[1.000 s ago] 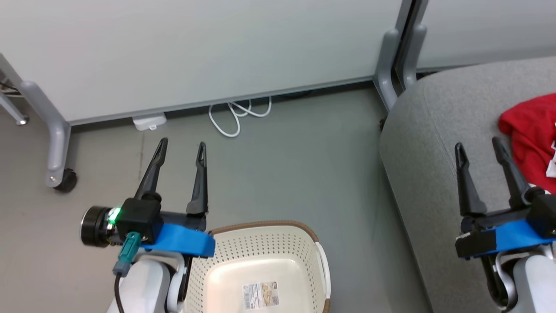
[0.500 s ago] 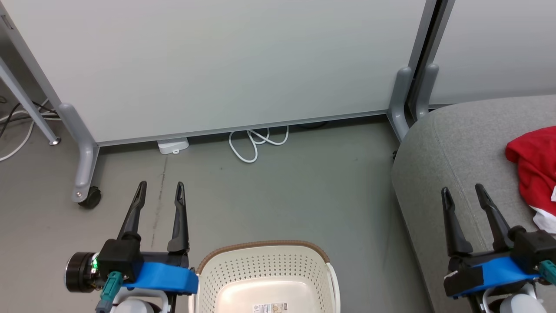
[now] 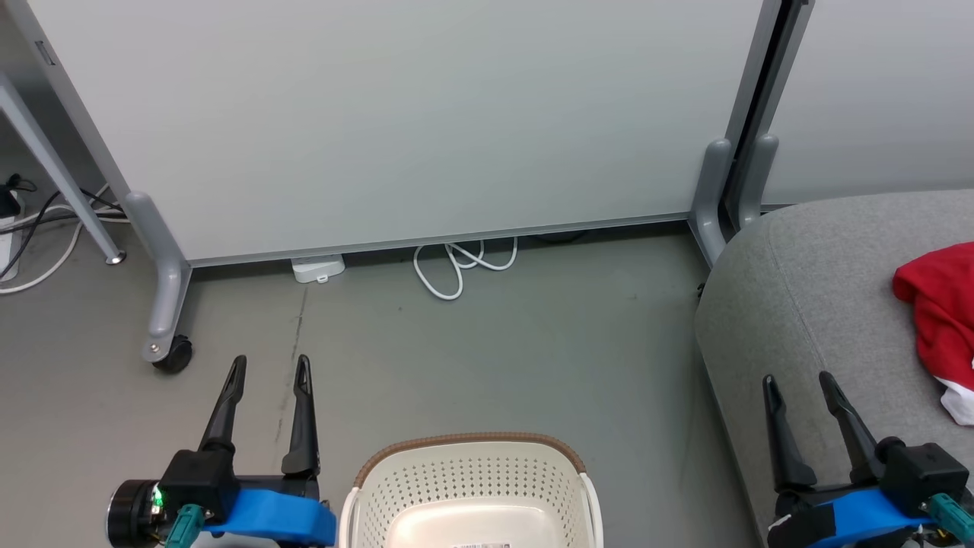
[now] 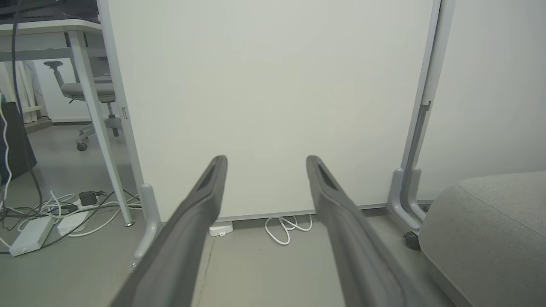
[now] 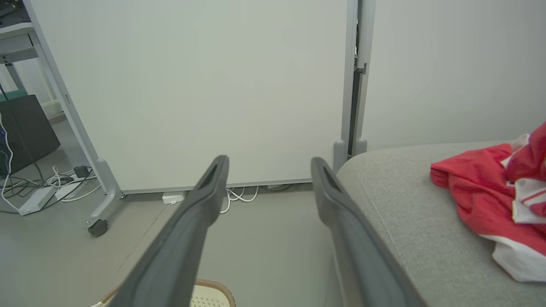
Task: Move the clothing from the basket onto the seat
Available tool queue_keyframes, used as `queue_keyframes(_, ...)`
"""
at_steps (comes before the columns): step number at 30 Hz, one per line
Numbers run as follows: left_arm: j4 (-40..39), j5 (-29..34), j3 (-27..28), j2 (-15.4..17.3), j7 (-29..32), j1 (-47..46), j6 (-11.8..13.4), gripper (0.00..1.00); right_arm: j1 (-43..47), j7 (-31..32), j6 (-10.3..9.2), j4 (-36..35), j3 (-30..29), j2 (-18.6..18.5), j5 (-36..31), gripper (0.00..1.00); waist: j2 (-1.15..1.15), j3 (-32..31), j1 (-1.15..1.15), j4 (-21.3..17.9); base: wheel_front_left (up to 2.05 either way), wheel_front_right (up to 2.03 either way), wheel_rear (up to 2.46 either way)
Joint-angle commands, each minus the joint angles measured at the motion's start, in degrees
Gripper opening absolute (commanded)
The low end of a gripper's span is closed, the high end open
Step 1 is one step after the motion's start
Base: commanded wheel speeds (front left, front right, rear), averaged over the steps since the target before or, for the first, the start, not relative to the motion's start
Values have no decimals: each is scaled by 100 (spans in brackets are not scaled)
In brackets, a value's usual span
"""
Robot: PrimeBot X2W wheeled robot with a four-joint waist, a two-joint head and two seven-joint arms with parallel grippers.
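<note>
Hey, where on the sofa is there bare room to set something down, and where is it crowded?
The sofa is bare from its rounded left edge up to the red clothing, which crowds its right side. The floor between the basket and the white cable is free too.

White partition panel [image 3: 426,114] across the upper frame; coiled white cable [image 3: 455,268] on the grey floor [image 3: 533,365] at centre, black caster [image 3: 173,355] at left.
</note>
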Motion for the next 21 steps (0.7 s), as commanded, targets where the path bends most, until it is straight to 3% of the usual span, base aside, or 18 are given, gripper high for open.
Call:
queue_keyframes(1, 26, 35, 37, -6, -16, 56, -26, 100, 94, -20, 1, 23, -5, 30, 22, 100, 0, -13, 0, 14, 0, 0, 0)
queue_keyframes(19, 209, 49, 155, -46, -17, 167, -130, 100, 192, -20, 1, 108, -41, 149, 38, 100, 0, -122, 0, 77, 0, 0, 0)
queue_keyframes(20, 210, 42, 121, -36, 0, 143, -109, 0, 119, 0, 0, 114, -35, 133, 3, 0, 0, -123, 0, 77, 0, 0, 0)
queue_keyframes(21, 249, 38, 116, -36, 7, 154, -107, 0, 119, 9, 0, 159, -34, 135, 5, 0, 0, -123, 0, 77, 0, 0, 0)
